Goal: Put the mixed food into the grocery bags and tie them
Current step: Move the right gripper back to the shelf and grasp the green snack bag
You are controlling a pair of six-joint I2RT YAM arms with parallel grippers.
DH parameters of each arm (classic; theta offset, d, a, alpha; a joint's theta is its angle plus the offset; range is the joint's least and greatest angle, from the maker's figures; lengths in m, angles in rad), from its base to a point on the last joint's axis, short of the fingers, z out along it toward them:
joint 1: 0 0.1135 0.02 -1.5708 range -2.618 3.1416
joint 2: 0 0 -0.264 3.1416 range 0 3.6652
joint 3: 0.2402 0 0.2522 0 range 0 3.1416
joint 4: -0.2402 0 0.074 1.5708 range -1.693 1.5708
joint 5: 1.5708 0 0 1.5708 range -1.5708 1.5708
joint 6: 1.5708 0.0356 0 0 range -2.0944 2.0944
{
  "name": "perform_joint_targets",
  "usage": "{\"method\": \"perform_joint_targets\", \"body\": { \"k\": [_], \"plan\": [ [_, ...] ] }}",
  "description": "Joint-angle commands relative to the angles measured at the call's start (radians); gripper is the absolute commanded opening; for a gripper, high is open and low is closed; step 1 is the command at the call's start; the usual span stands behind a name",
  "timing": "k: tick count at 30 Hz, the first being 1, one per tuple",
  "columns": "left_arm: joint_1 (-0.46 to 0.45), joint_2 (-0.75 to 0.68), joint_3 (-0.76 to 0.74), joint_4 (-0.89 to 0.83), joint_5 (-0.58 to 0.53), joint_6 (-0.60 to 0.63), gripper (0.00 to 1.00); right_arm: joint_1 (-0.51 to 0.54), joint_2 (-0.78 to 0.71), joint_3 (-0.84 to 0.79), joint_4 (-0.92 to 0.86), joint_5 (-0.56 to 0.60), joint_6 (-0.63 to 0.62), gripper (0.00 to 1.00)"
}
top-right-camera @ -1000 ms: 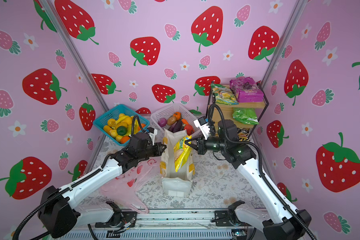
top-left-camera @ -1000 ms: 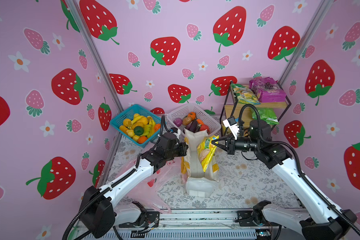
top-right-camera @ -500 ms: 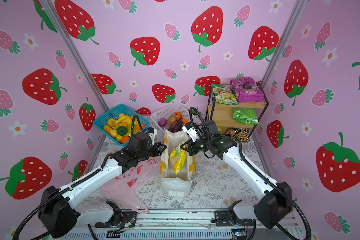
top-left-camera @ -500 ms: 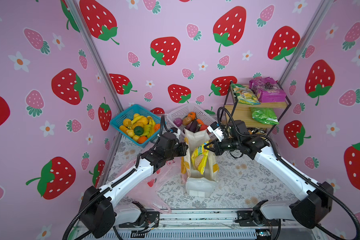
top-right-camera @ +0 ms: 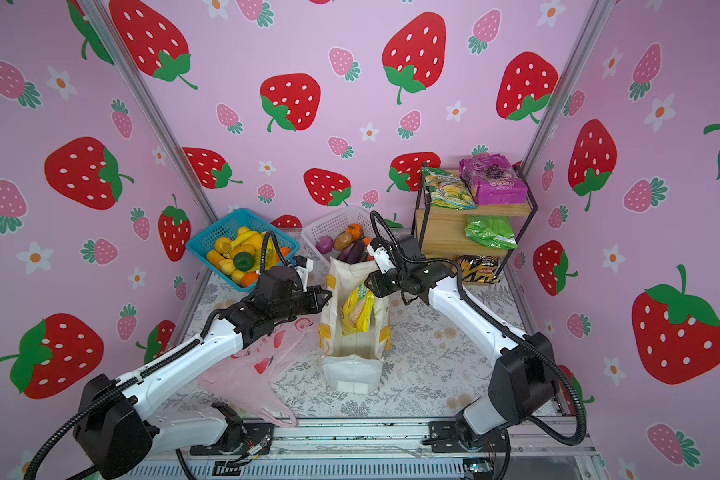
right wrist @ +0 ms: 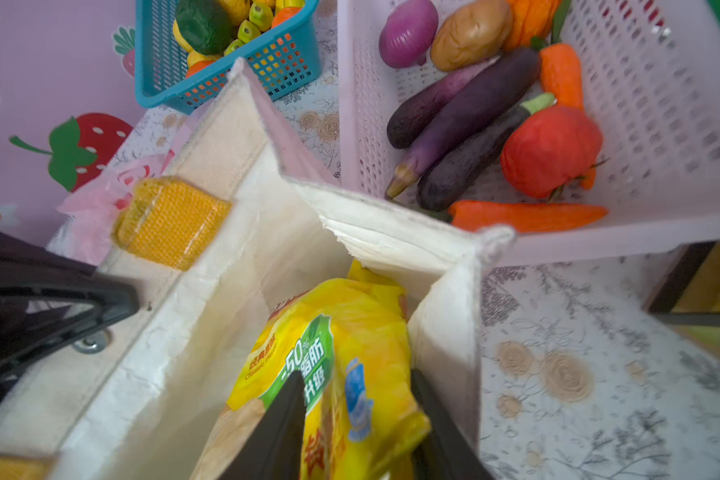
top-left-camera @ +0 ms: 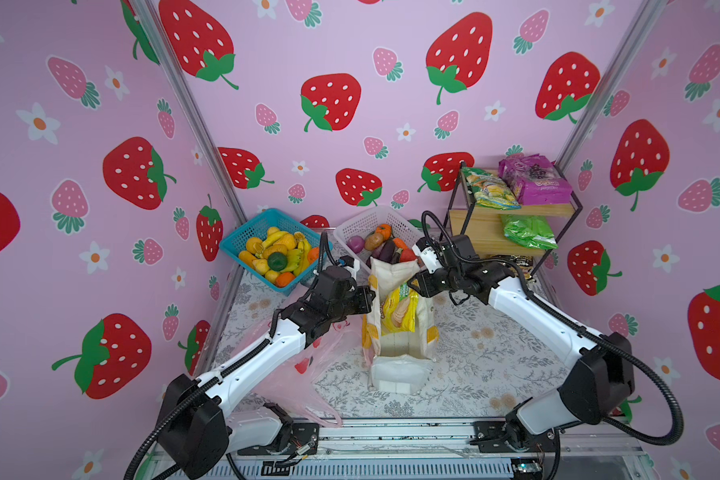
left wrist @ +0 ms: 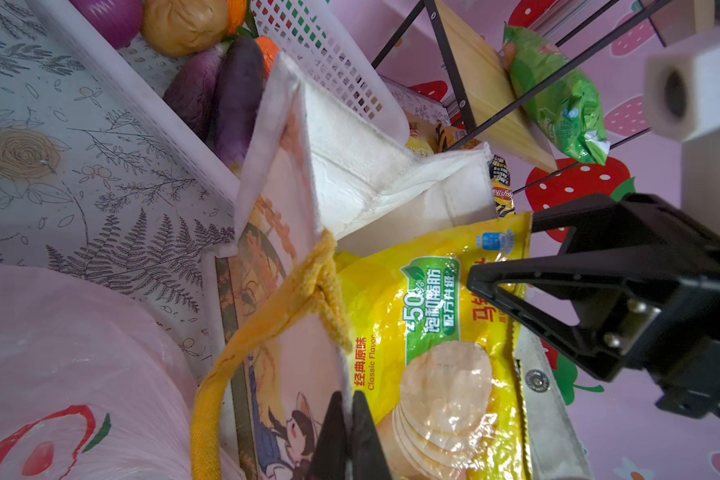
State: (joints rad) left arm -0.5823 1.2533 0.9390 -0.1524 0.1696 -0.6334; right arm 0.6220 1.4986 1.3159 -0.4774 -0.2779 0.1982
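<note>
Your white tote [top-left-camera: 398, 372] stands open with the yellow crisp packet [top-left-camera: 400, 307] inside, top protruding. Your right gripper [right wrist: 356, 376] straddles that top, jaws parted; your left gripper [left wrist: 347, 399] is pinched tight on the tote's rim. The pink carrier bag [top-left-camera: 300, 390] lies limp beside it. The blue basket [top-left-camera: 242, 237] holds toy fruits [top-left-camera: 275, 245], including the dark green one [top-left-camera: 277, 261].

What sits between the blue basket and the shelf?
The white basket of toy vegetables, between blue basket and shelf, in both top views.

The yellow crisp packet [top-left-camera: 400, 309] stands tilted inside the open white tote [top-left-camera: 395, 372].
</note>
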Motion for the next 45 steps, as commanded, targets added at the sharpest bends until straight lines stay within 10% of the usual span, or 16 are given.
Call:
{"method": "perform_joint_targets", "body": {
  "k": [1,4,16,45],
  "plan": [
    [0.003,-0.011,-0.013,0.013,0.01,-0.01,0.0,-0.033,-0.119,-0.036,0.035,-0.007,-0.003,0.51],
    [0.004,-0.013,-0.017,0.018,0.013,-0.009,0.0,-0.109,-0.232,-0.104,0.093,-0.05,0.045,0.69],
    [0.006,-0.005,-0.011,0.037,0.036,-0.006,0.0,-0.74,-0.438,-0.487,0.618,-0.148,0.612,0.81],
    [0.007,-0.028,-0.018,0.032,0.038,0.0,0.0,-0.708,0.065,-0.269,0.917,0.006,1.041,0.85]
  ]
}}
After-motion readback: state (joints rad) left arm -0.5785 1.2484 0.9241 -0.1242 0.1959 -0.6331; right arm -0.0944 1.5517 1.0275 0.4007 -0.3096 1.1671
